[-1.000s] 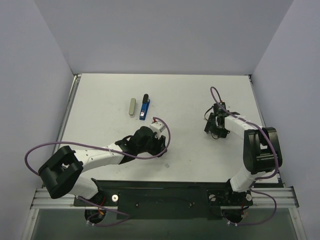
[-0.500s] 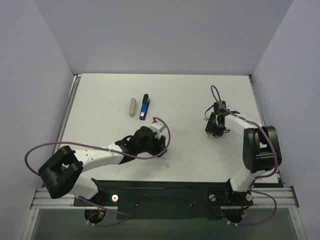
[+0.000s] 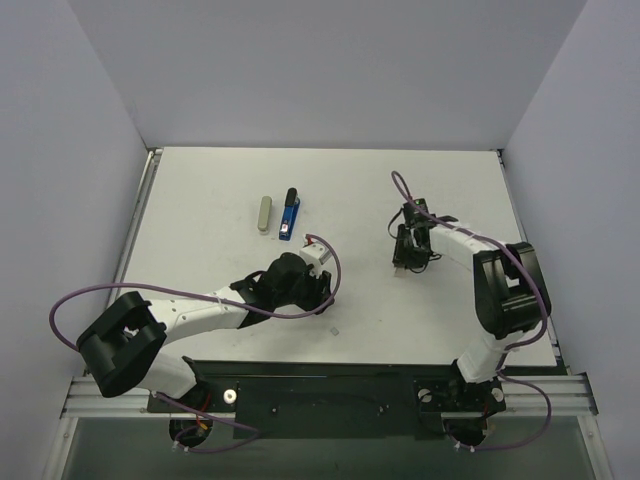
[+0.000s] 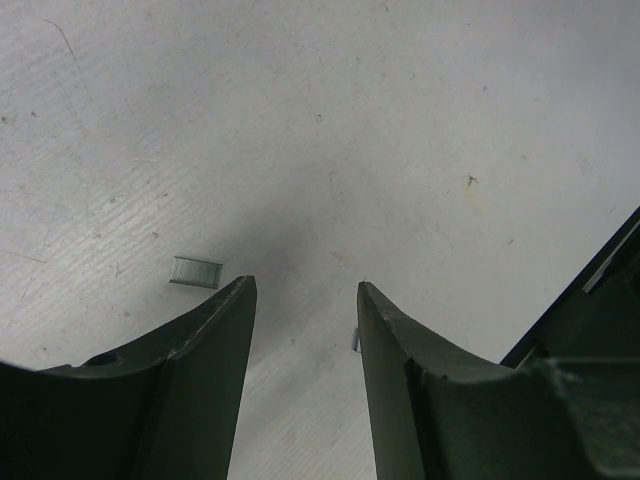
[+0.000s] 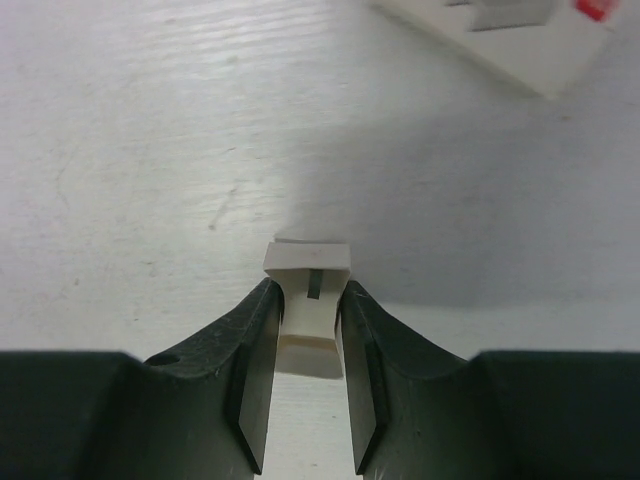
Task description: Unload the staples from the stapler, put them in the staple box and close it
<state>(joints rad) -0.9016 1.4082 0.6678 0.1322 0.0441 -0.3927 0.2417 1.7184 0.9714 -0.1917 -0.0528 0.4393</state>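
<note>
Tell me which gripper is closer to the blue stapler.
Left. The left gripper sits just base-side of the stapler; the right gripper is farther off to its right.

No legible text, label, brand or number in any view, blue stapler [image 3: 289,218] too small for markings, pale strip [image 5: 308,318] carries only a dark unlettered stripe, red mark [image 5: 592,8] cut off at frame edge, unreadable.

Raised left gripper [image 4: 305,290] half open — right gripper [image 5: 309,290] pinching pale block [image 5: 308,262].
</note>
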